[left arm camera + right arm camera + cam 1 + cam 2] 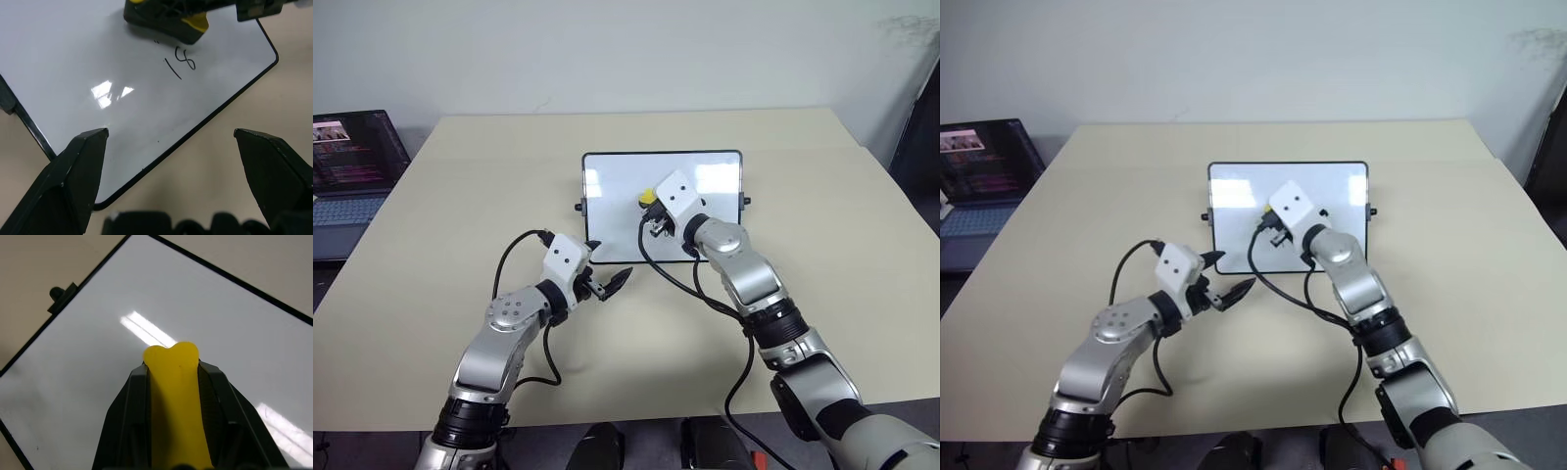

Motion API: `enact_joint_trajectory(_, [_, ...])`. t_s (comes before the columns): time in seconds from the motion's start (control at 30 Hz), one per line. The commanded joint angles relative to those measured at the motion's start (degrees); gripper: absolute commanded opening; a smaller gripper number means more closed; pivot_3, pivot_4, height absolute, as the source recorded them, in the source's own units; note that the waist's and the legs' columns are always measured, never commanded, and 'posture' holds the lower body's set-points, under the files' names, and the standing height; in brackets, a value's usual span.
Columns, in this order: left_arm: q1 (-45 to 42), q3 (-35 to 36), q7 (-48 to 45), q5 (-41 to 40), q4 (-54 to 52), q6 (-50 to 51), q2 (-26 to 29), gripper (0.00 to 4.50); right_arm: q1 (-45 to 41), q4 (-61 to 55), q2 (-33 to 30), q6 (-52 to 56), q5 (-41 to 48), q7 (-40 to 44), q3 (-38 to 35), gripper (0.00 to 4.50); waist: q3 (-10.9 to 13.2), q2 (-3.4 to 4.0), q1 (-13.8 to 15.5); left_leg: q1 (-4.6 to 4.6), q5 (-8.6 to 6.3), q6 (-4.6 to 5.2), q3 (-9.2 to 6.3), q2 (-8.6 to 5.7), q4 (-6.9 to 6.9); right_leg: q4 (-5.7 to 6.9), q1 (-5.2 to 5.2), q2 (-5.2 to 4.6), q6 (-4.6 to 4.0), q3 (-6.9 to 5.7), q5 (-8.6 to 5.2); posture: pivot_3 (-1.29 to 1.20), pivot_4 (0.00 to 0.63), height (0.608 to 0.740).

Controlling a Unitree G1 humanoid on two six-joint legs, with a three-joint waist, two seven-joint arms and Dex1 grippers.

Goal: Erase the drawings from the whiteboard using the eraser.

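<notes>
The whiteboard lies in the middle of the tan table. My right gripper hovers over its centre, shut on the yellow eraser. The right wrist view shows the eraser clamped between the black fingers, its tip over bare white board. Of the drawings, the handwritten "18" shows in the left wrist view, right beside the eraser's dark underside; the eraser covers whatever is beyond it. My left gripper stands open and empty just off the board's near left corner.
An open laptop sits at the table's far left edge. Black cables run from both wrists across the table in front of the board. Small black knobs stick out from the board's short sides.
</notes>
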Motion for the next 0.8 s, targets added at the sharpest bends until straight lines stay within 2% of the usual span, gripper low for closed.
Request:
enact_joint_trajectory(0.03, [0.0, 0.6, 0.2, 0.0, -1.8, -1.2, -0.2, 4.50, -1.4, -0.5, 0.4, -2.1, -0.9, -0.4, -0.1, 1.00, 0.0, 0.00, 0.0, 0.00, 0.00, 0.00, 0.00, 0.00, 0.00, 0.00, 0.00, 0.00, 0.00, 0.00, 0.00, 0.00, 0.150, 0.740])
enact_joint_trajectory(0.53, [0.1, 1.2, 1.4, -0.4, -4.5, 0.7, -0.1, 4.50, 0.2, 2.2, -2.7, -5.1, -3.9, 1.6, 1.1, 1.00, 0.0, 0.00, 0.0, 0.00, 0.00, 0.00, 0.01, 0.00, 0.01, 0.02, 0.00, 0.00, 0.00, 0.00, 0.00, 0.00, 0.150, 0.740])
enact_joint_trajectory(0.8, [-0.6, 1.4, 1.8, -0.7, -5.6, 2.2, 0.1, 4.50, 2.3, 4.2, -1.5, -6.0, -3.9, 2.0, 1.2, 1.00, 0.0, 0.00, -0.1, 0.03, 0.00, 0.01, 0.04, 0.01, 0.01, 0.06, 0.00, 0.00, 0.00, 0.03, 0.00, 0.00, 0.150, 0.740])
